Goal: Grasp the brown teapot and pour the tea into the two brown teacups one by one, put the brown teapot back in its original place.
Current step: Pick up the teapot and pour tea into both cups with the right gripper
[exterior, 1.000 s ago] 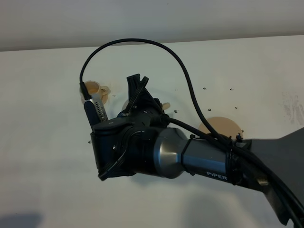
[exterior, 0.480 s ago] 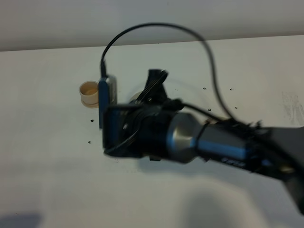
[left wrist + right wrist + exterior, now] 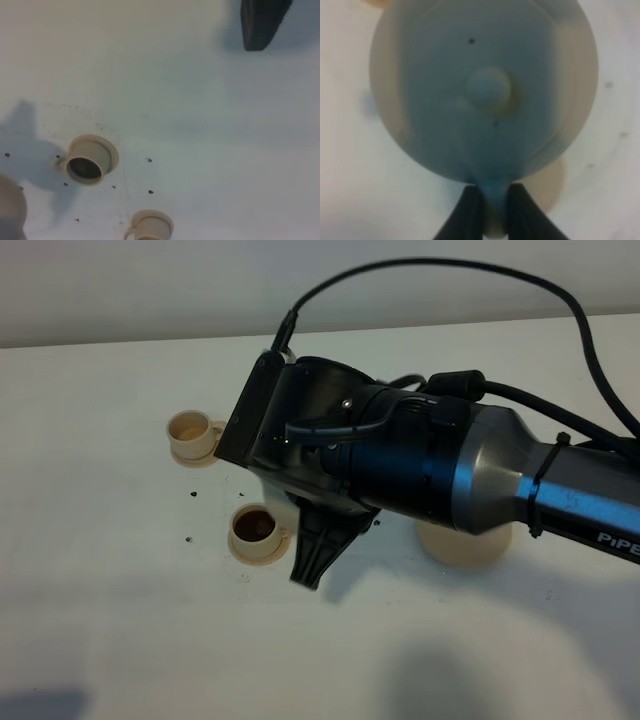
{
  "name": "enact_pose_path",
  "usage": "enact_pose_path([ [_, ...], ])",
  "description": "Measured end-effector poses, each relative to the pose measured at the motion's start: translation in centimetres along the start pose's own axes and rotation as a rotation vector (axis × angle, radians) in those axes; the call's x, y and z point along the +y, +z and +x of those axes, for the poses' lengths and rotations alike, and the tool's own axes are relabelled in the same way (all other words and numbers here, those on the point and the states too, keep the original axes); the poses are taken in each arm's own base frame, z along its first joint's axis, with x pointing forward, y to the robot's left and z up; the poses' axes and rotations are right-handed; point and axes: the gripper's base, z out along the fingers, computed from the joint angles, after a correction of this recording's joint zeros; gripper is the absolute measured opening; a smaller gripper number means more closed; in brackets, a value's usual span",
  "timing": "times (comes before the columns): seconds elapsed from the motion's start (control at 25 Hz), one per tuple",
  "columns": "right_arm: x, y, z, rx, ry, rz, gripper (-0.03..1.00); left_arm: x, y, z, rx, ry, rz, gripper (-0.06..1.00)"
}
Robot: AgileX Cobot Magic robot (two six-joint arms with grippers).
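Observation:
The brown teapot shows from straight above in the right wrist view, upright, with its lid knob in the middle. My right gripper is shut on its handle. From the high camera the right arm hides both teapot and gripper. The near teacup holds dark tea. The far teacup looks pale inside. Both sit on small saucers. The wide tan saucer, the original place, peeks out under the arm. A rounded tan edge looks like the teapot's side.
The white table carries small dark specks near the cups. A dark blunt piece juts from under the right wrist beside the near teacup. Another dark blunt tip enters the left wrist view; I cannot tell what it belongs to.
The right wrist has rolled round and the arm has swung right and closer to the high camera. That uncovers the near teacup with its dark tea.

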Motion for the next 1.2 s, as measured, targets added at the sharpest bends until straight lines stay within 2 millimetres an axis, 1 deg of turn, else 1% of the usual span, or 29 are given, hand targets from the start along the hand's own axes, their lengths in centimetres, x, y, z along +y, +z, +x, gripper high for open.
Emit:
enact_pose_path([
  [0.12,0.8,0.0,-0.2,-0.015,0.020,-0.088,0.11,0.0,0.0,0.0,0.000,0.000,0.000,0.55],
  [0.24,1.0,0.4,-0.4,-0.028,0.036,-0.137,0.11,0.0,0.0,0.0,0.000,0.000,0.000,0.55],
  [0.48,0.9,3.3,-0.8,0.017,0.057,-0.180,0.11,0.0,0.0,0.0,0.000,0.000,0.000,0.55],
  [0.6,1.3,4.5,-0.9,0.029,0.055,-0.210,0.11,0.0,0.0,0.0,0.000,0.000,0.000,0.55],
  [0.8,2.1,6.8,0.2,0.026,0.081,-0.282,0.11,0.0,0.0,0.0,0.000,0.000,0.000,0.55],
  [0.96,2.6,8.5,0.9,0.012,0.098,-0.306,0.11,0.0,0.0,0.0,0.000,0.000,0.000,0.55],
  [1.08,2.9,9.3,1.3,0.000,0.108,-0.315,0.11,0.0,0.0,0.0,0.000,0.000,0.000,0.55],
  [1.2,3.0,9.6,1.5,0.005,0.109,-0.317,0.11,0.0,0.0,0.0,0.000,0.000,0.000,0.55],
])
